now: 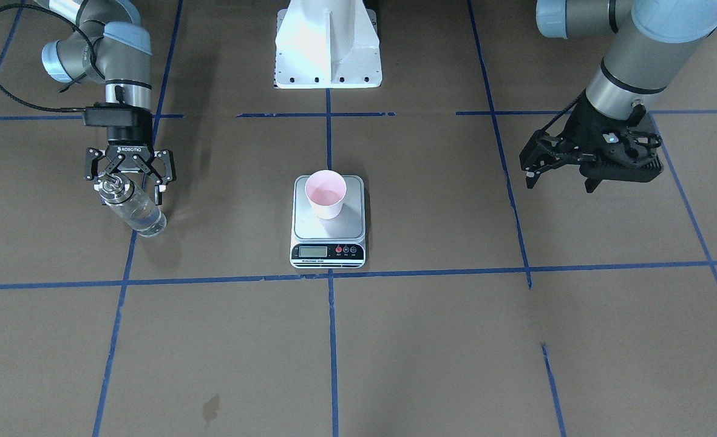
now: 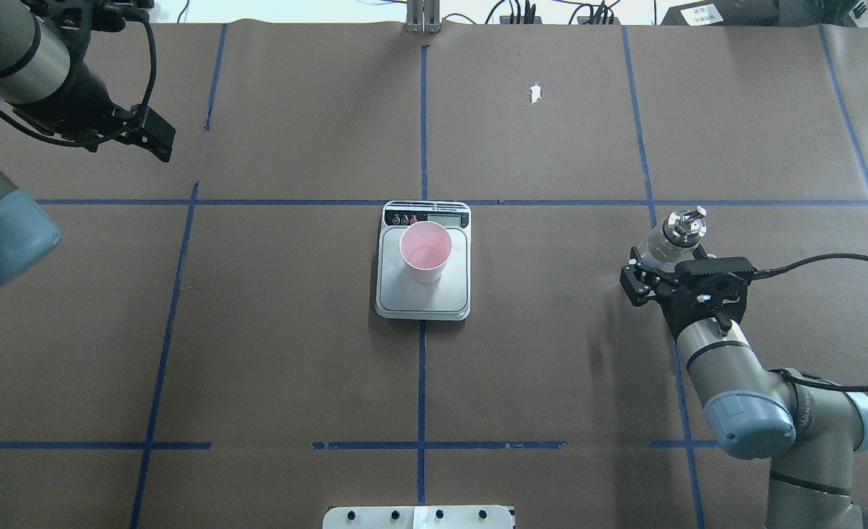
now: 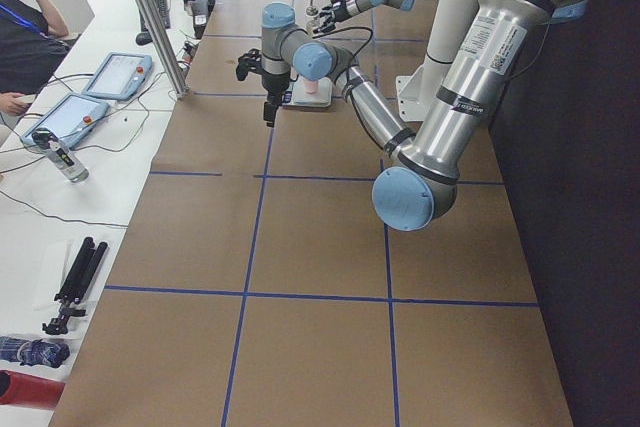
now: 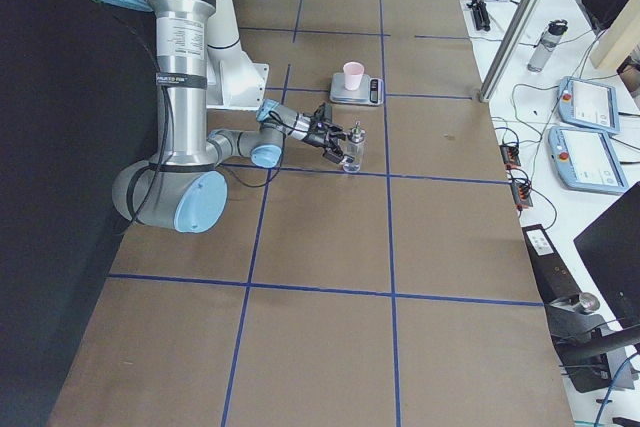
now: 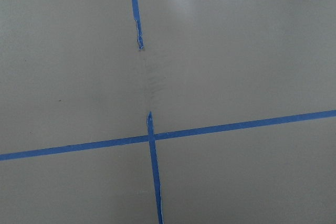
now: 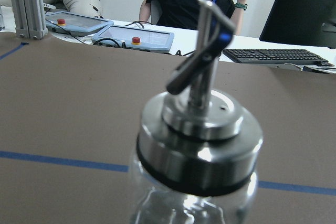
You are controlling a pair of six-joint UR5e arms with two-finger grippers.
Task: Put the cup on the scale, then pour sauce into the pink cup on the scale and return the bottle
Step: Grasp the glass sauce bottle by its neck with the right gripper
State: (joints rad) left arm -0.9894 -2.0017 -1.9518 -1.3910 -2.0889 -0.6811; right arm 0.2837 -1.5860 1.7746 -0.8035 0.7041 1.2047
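The pale pink cup stands upright on the silver scale in the middle of the table, and also shows in the overhead view. The clear glass bottle with a silver cap and spout stands on the table far to the robot's right, holding clear liquid. My right gripper is level with the bottle's body, open, with its fingers below the cap. The cap shows large in the right wrist view. My left gripper is open and empty above bare table, far from the scale.
The white robot base stands behind the scale. Blue tape lines grid the brown table cover. A small stain marks the front. People and tablets are beyond the table's far edge.
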